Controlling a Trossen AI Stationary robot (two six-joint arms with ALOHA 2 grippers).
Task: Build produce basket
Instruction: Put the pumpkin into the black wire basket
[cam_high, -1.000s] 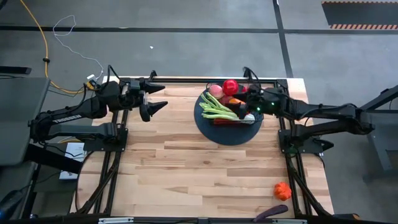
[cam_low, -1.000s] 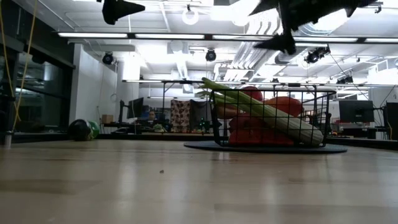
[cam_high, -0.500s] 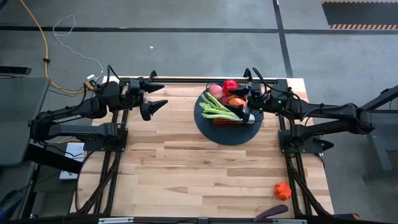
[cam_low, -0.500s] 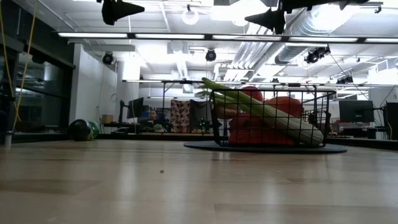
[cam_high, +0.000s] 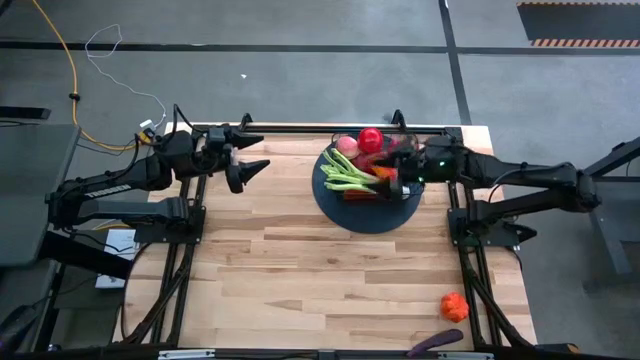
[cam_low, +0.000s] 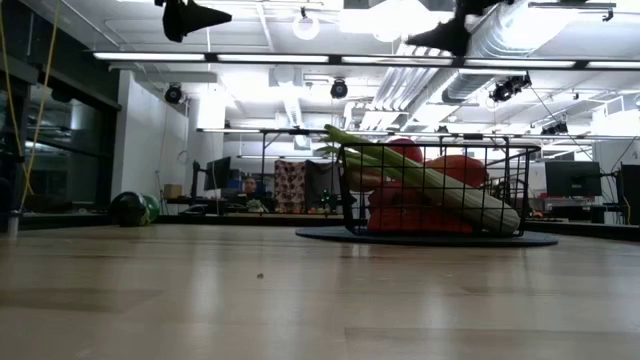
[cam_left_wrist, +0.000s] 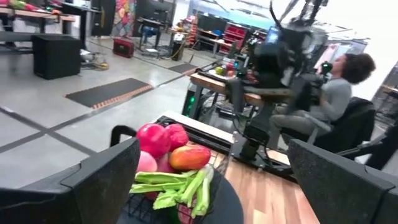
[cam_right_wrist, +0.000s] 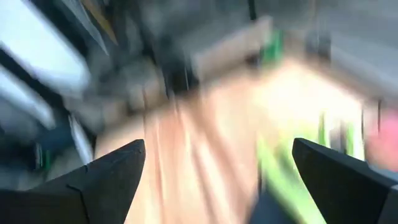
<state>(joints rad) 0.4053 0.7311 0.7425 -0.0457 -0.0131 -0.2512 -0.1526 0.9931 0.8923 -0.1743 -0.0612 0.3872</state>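
One celery (cam_low: 440, 185), tilted across basket (cam_low: 515, 195)

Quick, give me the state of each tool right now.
Left tool: open, empty, raised over the table's far left.
Right tool: open, empty, above the basket.

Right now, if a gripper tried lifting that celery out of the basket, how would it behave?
The celery is long and lies slanted across the basket, its leafy end past the rim, so gripped at one end it would probably tilt. The stalks look stiff, the leaves floppy. It may snag on the wire wall.
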